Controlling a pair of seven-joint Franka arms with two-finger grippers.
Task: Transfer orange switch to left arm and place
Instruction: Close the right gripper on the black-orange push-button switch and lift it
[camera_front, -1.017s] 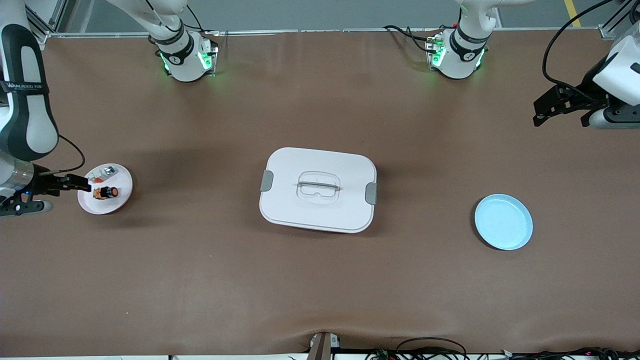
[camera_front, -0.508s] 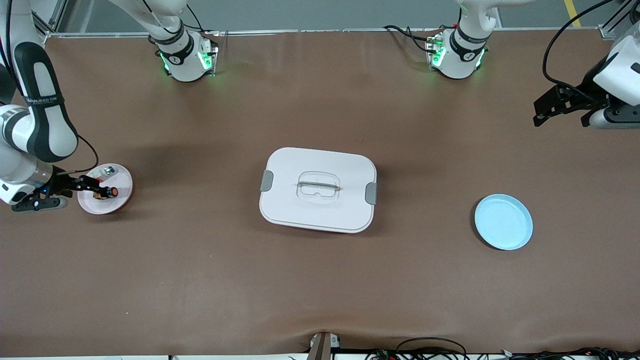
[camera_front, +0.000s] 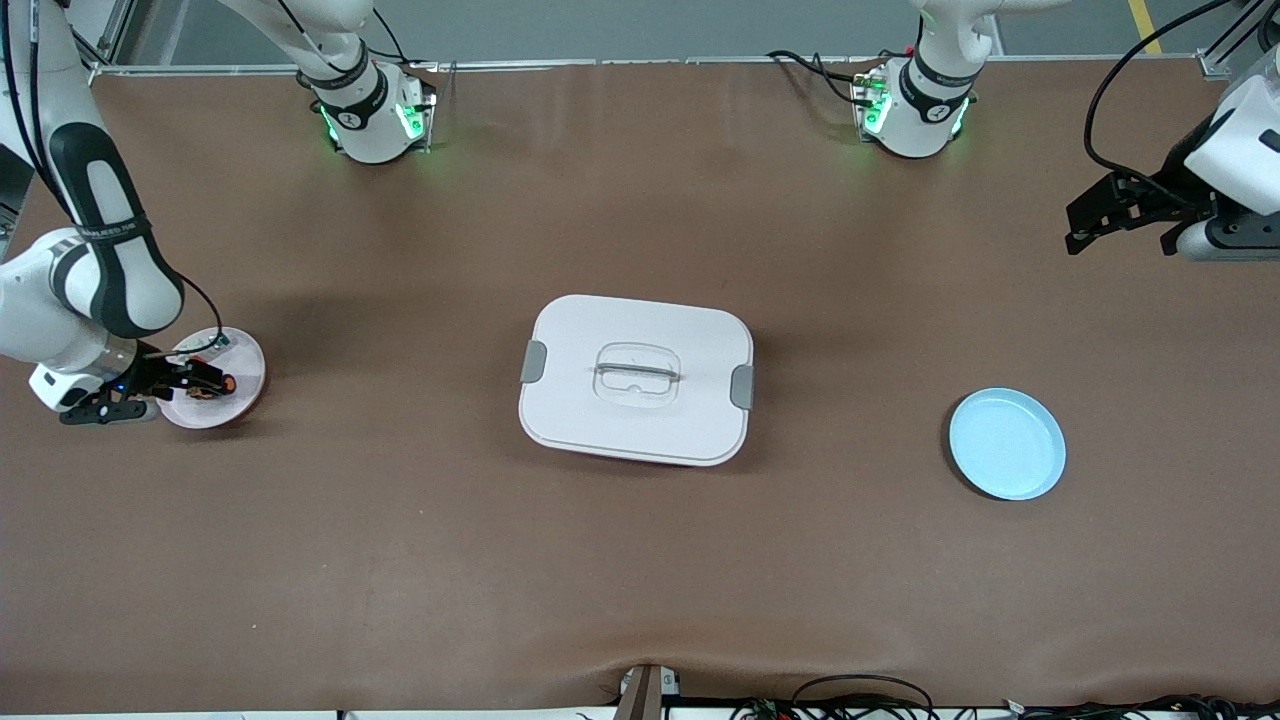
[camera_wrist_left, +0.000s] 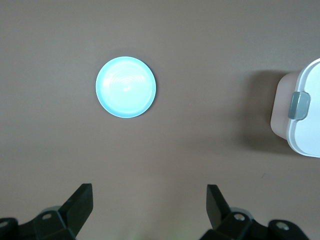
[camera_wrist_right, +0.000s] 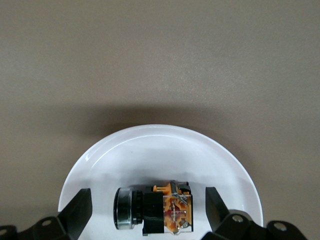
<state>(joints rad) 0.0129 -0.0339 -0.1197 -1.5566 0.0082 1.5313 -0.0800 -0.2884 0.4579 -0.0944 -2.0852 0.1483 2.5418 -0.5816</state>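
Jaws stood wide and empty on both arms: the right gripper (camera_front: 196, 379) was low over the white plate (camera_front: 245, 385) at the right arm's end of the worktop (camera_front: 640, 580), straddling the switch (camera_wrist_right: 152, 208), which lay on its side on that plate between the fingers (camera_wrist_right: 75, 212) with clear gaps either side; the left gripper (camera_front: 1120, 225) waited in the air over the left arm's end. Nothing was grasped yet, so by my read the pick, the handover past the box (camera_front: 636, 378) mid-worktop and the drop, probably onto the blue plate (camera_front: 1007, 444), all remained.
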